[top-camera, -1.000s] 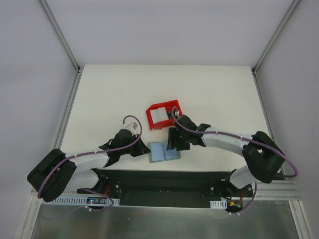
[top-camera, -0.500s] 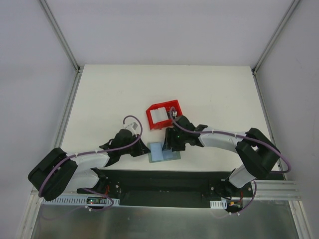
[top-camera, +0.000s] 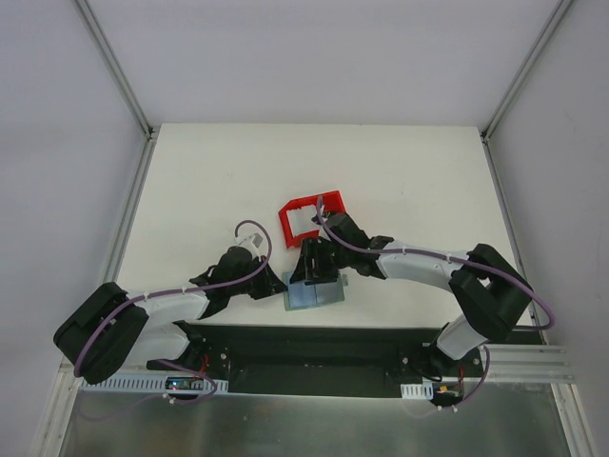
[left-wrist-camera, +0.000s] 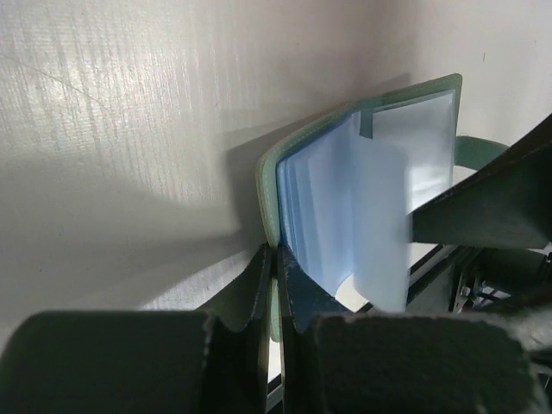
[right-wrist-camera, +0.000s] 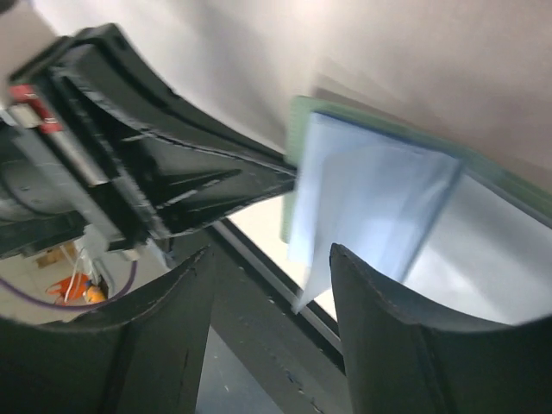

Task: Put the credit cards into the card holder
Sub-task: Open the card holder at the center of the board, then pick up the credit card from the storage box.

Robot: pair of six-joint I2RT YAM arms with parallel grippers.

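Two grippers share this step, so treat it as a hold-and-turn job. Your left gripper (left-wrist-camera: 274, 263) is clamped shut on the left edge of the card holder (left-wrist-camera: 336, 198), which lies open at the near edge of the table (top-camera: 209, 181), just on the near side of the red bin (top-camera: 285, 221), with its blue pockets facing up. Your right gripper (right-wrist-camera: 272, 259) hangs right over the open holder with its jaws apart. A pale leaf of the holder stands up by them, and one finger is against the leaf's edge. The jaws are not pinching the leaf.

The step in hand looks like turning that leaf over to the left.

- Hold the left clamp firm and motionless. It is what props the holder open, and any slack would likely let the cover fold or slide.
- Keep a finger against the leaf's edge as you push, since it now stands up from the holder.
- Come in at a shallow angle and push toward the clamped left side, not away from it.
- Move away only once the leaf is well turned over. A thin leaf can easily spring back.
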